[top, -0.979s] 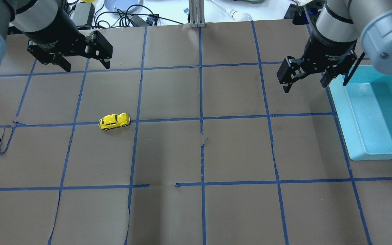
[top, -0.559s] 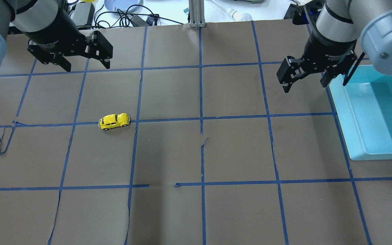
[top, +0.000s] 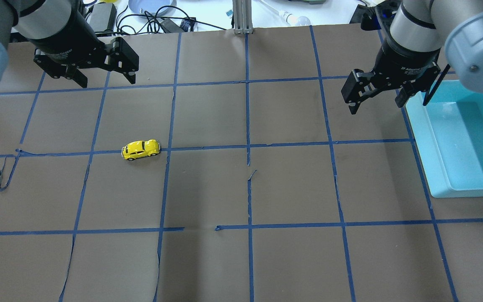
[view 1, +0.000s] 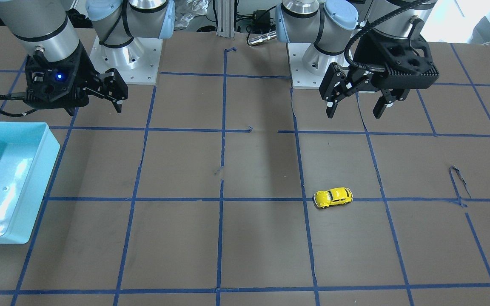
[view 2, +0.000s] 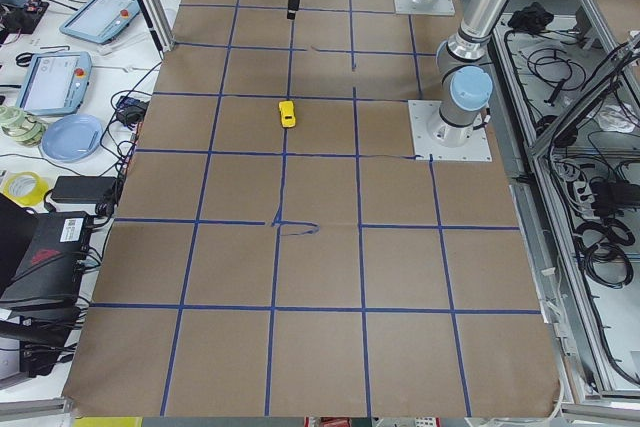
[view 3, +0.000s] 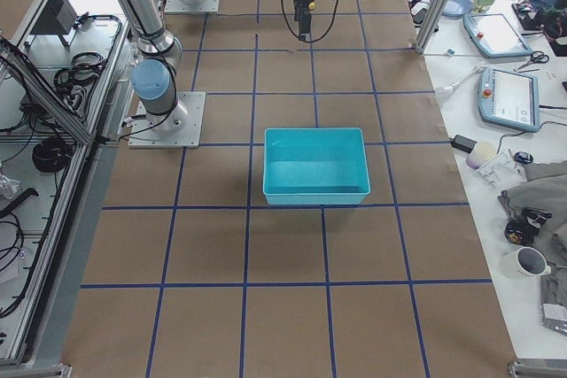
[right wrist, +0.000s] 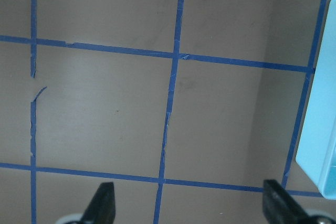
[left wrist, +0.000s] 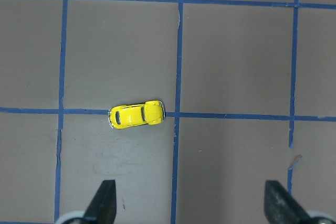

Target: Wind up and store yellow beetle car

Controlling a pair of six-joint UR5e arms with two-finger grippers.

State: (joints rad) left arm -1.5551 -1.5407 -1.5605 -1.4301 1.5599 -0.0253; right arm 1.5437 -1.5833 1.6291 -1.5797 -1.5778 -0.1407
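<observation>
The yellow beetle car (top: 141,149) stands on its wheels on the brown paper, on a blue tape line left of centre. It also shows in the front view (view 1: 333,197), the left side view (view 2: 287,113) and the left wrist view (left wrist: 136,115). My left gripper (top: 107,82) is open and empty, raised above the table farther back than the car (view 1: 354,114); its fingertips (left wrist: 105,200) show at the bottom of its wrist view. My right gripper (top: 376,105) is open and empty, raised beside the bin (view 1: 95,109).
A light blue bin (top: 426,142) sits at the table's right side, empty inside (view 3: 314,135); its edge shows in the right wrist view (right wrist: 315,129). Blue tape lines grid the brown paper, with some loose strips (top: 2,176). Cables and clutter lie past the far edge.
</observation>
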